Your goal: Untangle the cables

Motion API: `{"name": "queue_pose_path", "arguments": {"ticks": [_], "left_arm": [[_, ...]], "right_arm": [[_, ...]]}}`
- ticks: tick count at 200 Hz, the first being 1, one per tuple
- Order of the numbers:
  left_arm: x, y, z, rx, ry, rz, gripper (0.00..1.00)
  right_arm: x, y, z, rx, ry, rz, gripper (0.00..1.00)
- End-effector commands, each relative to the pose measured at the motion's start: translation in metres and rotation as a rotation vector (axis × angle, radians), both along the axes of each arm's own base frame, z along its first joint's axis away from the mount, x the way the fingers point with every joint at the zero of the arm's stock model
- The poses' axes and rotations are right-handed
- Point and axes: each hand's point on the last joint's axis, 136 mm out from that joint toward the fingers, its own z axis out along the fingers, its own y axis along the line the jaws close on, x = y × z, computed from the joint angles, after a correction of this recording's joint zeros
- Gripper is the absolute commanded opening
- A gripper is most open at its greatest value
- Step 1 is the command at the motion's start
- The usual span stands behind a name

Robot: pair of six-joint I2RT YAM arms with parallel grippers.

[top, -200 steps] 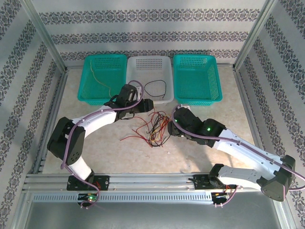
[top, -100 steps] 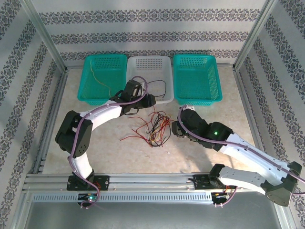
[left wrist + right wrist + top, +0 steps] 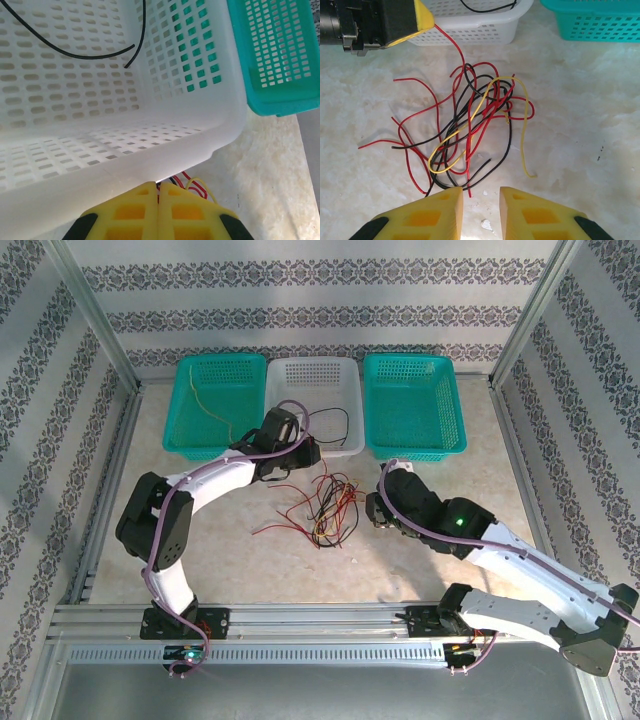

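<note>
- Since a second ago: brought the left gripper (image 3: 158, 187) up beside the white basket (image 3: 312, 364) and closed it; eased the right gripper (image 3: 481, 196) slightly right and toward the near edge, and narrowed it.
- On the left now: pressed together, pinching a red cable (image 3: 455, 46) that climbs from the heap to the fingertips, just outside the white basket's near wall.
- On the right: parted by a narrow gap, high over the table (image 3: 250, 560) at the right side of the heap.
- Along the far edge of the table: three baskets in a row, side by side, two teal with the one white between them.
- In the left teal basket (image 3: 222, 360): one yellow cable (image 3: 203, 403), lying loose on the mesh floor.
- In the white basket: one black cable (image 3: 85, 56), curled in an open loop.
- At the far right of the row: the right teal basket (image 3: 410, 360).
- On the table between the two grippers: the remaining cables (image 3: 475, 120), knotted in one heap of red, black and yellow strands crossing over one another.
- By colour in the heap: several red, a few black, one or two yellow; cannot tell the exact number of each through the crossings.
</note>
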Motion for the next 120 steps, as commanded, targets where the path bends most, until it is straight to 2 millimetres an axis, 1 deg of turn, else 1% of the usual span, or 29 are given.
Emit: {"name": "queue_pose_path", "arguments": {"ticks": [1,12,28,47,60,71,85,120], "left_arm": [[-0.013,-0.014,0.078,-0.095,-0.141,-0.084,0.0],[-0.024,-0.017,0.108,-0.157,-0.196,-0.127,0.0],[-0.044,-0.016,0.145,-0.221,-0.26,-0.177,0.0],[-0.067,-0.007,0.18,-0.26,-0.316,-0.205,0.0],[-0.082,0.0,0.199,-0.286,-0.351,-0.212,0.0],[-0.094,0.006,0.215,-0.311,-0.38,-0.214,0.0],[-0.106,0.012,0.233,-0.338,-0.41,-0.216,0.0],[-0.129,0.024,0.269,-0.413,-0.474,-0.211,0.0]], "right_arm": [[0.008,0.01,0.033,0.058,-0.086,0.029,0.27],[0.01,0.014,0.043,0.074,-0.115,0.042,0.32],[0.014,0.025,0.061,0.117,-0.164,0.072,0.45],[0.018,0.039,0.081,0.171,-0.22,0.118,0.6],[0.022,0.048,0.094,0.202,-0.254,0.144,0.66],[0.026,0.058,0.102,0.22,-0.276,0.169,0.69],[0.031,0.071,0.112,0.234,-0.29,0.197,0.7],[0.047,0.095,0.124,0.242,-0.304,0.219,0.7]]}}
